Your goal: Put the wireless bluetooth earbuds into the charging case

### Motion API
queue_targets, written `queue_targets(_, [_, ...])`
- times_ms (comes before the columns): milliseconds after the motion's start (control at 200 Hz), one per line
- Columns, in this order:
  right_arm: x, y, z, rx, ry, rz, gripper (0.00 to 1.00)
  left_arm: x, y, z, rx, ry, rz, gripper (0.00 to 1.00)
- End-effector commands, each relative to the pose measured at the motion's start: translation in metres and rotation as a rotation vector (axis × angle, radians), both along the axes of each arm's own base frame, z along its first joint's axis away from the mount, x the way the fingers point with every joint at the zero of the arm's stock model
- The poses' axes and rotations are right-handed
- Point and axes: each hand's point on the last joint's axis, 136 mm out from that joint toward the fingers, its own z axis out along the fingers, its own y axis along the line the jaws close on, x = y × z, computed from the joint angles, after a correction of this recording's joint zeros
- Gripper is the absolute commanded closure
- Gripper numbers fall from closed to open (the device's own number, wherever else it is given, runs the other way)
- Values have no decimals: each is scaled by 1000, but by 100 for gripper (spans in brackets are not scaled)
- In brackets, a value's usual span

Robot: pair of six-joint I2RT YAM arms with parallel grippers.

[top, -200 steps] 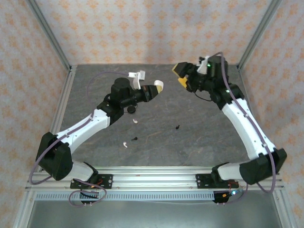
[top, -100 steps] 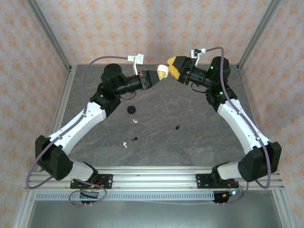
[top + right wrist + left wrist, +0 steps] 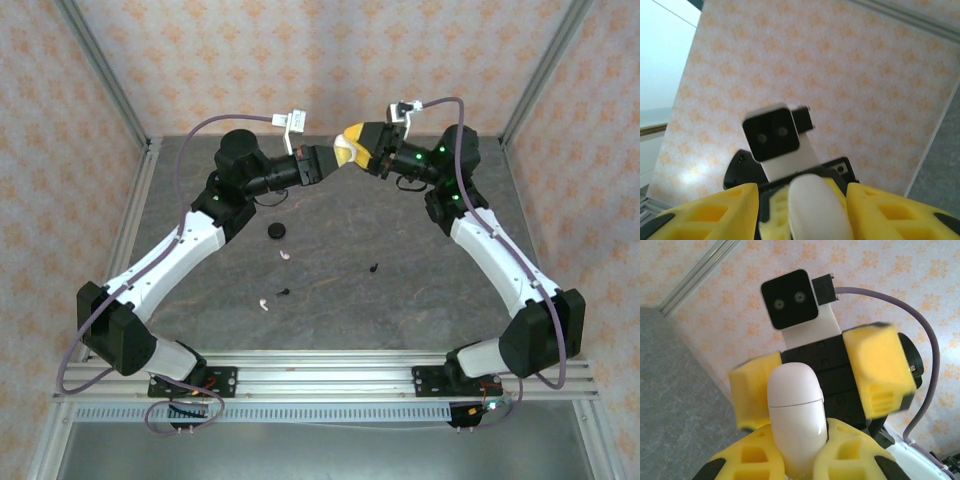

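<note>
Left gripper [image 3: 335,158] is clamped tight on the bottom end of the white case [image 3: 344,154]. It holds it in mid-air at 12 o'clock over the table [image 3: 420,300], tip to tip with the right gripper [image 3: 357,147]. My guess: one arm steadies the case so the other can pinch the lid end and flip it open. Nothing's loaded yet. Down on the table are two white earbuds [image 3: 285,254] at 9 and 7 o'clock from the middle and two black earbuds [image 3: 373,267] at 4 and 7. One round black case [image 3: 274,231] sits at 10. So four buds, two cases.

Left wrist view: the white case [image 3: 794,405] stands upright with its lid seam closed, wedged between the left gripper's [image 3: 800,452] fingers at 6 o'clock. The right gripper's [image 3: 815,380] pads flank it, and the 2 o'clock one sits clearly apart.

Right wrist view: the right gripper [image 3: 802,215] is partly open and straddles the case's [image 3: 817,210] rounded end at 6 o'clock. It has hold of nothing, far as I can tell.
</note>
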Motion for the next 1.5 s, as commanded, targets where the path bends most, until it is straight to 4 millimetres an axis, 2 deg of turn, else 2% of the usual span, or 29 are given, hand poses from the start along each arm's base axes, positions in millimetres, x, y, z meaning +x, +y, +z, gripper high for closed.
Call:
queue_targets(0, [-14, 5, 6, -35, -82, 44, 57, -6, -4, 17, -21, -24, -31, 100])
queue_targets(200, [-14, 5, 6, -32, -88, 41, 78, -10, -4, 12, 14, -19, -40, 100])
queue_targets(435, [-15, 4, 8, -32, -104, 42, 91, -15, -1, 5, 54, -18, -34, 100])
queue_targets(460, [-14, 4, 7, -34, -108, 42, 92, -15, 0, 4, 62, -18, -29, 94])
queue_targets(510, [-15, 4, 8, -36, -118, 42, 93, -16, 4, 2, 82, -19, -14, 70])
queue_targets(555, [-17, 4, 9, -39, -131, 44, 94, -16, 9, -1, 105, -12, 5, 56])
queue_targets(630, [-19, 3, 9, -53, -153, 40, 95, -19, 19, 1, 112, -14, 15, 42])
queue_targets(701, [-21, 1, 7, -81, -181, 30, 96, -23, 28, 5, 108, -20, 25, 36])
queue_targets(801, [-27, -1, 4, -138, -229, 22, 96, -30, 38, 8, 115, -31, 27, 35])
queue_targets(911, [-33, -3, 4, -193, -281, 21, 96, -37, 36, 12, 107, -40, -10, 37])
queue_targets(1106, [-39, 0, 10, -192, -313, 34, 97, -37, 25, 11, 87, -30, -46, 45])
queue_targets(1326, [-45, 8, 15, -142, -309, 58, 97, -35, 11, 11, 75, -33, -67, 45])
queue_targets(1436, [-46, 9, 19, -120, -303, 59, 97, -34, 5, 11, 72, -30, -81, 51])
queue_targets(1496, [-47, 9, 21, -114, -304, 60, 97, -34, 4, 11, 74, -28, -86, 60])
